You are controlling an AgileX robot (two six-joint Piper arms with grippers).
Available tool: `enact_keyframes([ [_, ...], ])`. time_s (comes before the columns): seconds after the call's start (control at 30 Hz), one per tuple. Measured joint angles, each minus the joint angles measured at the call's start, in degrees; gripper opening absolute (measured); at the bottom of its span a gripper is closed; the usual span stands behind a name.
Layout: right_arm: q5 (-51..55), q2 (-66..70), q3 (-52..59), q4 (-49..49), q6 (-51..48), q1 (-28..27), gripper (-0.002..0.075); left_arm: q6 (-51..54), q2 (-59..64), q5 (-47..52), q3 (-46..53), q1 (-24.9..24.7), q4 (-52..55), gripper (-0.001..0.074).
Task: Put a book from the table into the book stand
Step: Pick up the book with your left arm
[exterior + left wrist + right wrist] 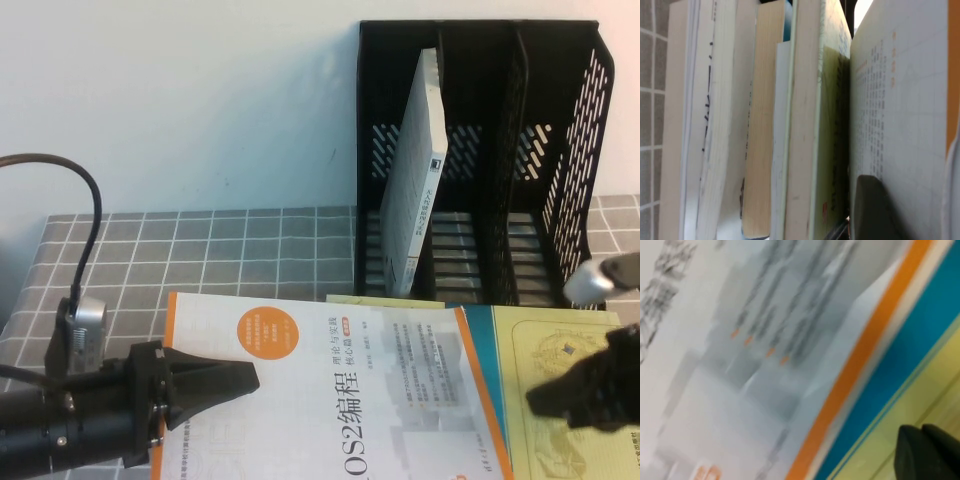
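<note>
Matte black arms, black tapered left gripper [235, 380] and right gripper [550, 400], silver wrist modules, looping black cable.

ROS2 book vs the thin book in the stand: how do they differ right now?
The book is held in the left gripper, cover up; the thin grey-white book stands leaning in the book stand, left compartment. The book has orange trim; the thin one doesn't. The left gripper is at the book. Both covers are mainly white.

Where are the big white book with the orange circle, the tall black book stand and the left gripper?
White orange-circle book [340, 400], high view, cover.
Tall black plastic book stand [585, 130], high view, side wall.
Left gripper [245, 378], high view, fingertips.
</note>
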Motion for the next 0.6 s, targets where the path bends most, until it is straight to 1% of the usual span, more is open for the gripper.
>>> enact_keyframes([
  [0.07,-2.6,-2.0,-1.9,-1.8,1.2,0.0,-0.0002,-0.3,-0.1,0.0,0.0,0.0,0.1,0.0290],
  [0.17,-2.9,-5.0,-6.1,-0.8,1.8,0.0,-0.0003,-0.3,-0.2,0.0,0.0,0.0,0.1,0.0290],
  [0.27,0.2,-5.3,-9.7,3.7,-0.7,0.0,-0.0003,-0.3,-0.2,0.0,0.0,0.0,0.1,0.0290],
  [0.37,4.4,-2.5,-10.8,9.0,-4.3,0.2,-0.0003,-0.1,-0.2,0.0,0.0,0.0,0.1,0.0290],
  [0.5,5.5,3.6,-10.9,11.2,-6.8,3.1,-0.0003,0.1,-0.2,0.0,0.0,0.0,0.1,0.0290],
  [0.6,5.4,7.7,-10.9,11.4,-7.9,6.6,-0.0003,0.8,-0.2,0.0,0.0,0.0,0.1,0.0289],
])
